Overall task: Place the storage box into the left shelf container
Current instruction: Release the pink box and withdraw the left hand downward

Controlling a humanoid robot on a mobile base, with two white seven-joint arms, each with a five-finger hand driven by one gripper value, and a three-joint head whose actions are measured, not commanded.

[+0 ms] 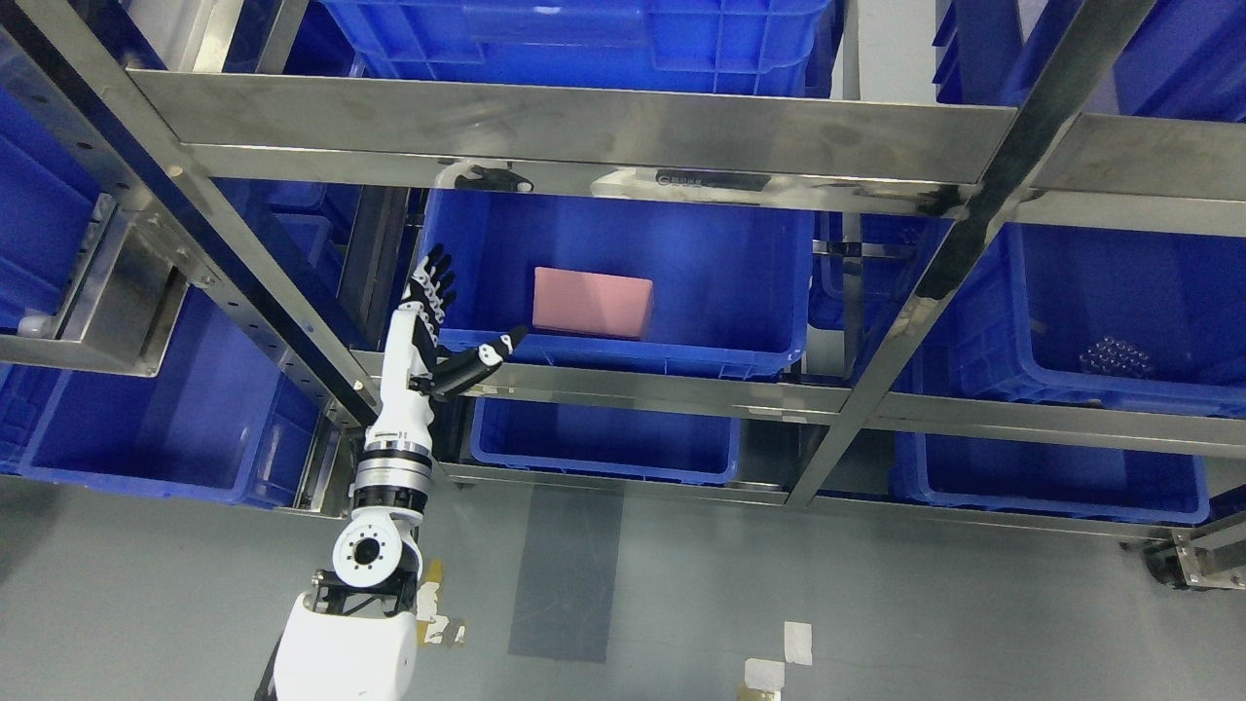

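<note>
Release looks done, by my judgement: pink box [593, 303] lies flat on the floor of the blue bin [623, 355] on the middle shelf, toward its front-left. Left hand [438, 326] is at the box's nine o'clock, beside the bin's left wall, fingers spread and thumb pointing toward the box, holding nothing. Next move probably calls for drawing the arm toward six o'clock, clear of the steel rail [681, 391]. Right arm isn't visible.

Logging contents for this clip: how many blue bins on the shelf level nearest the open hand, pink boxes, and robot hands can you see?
Blue bins on that level: 2, the middle bin and the right bin
Pink storage box: 1, lying inside the middle bin
Robot hands: 1, the left hand, open, empty
Total: 4
</note>
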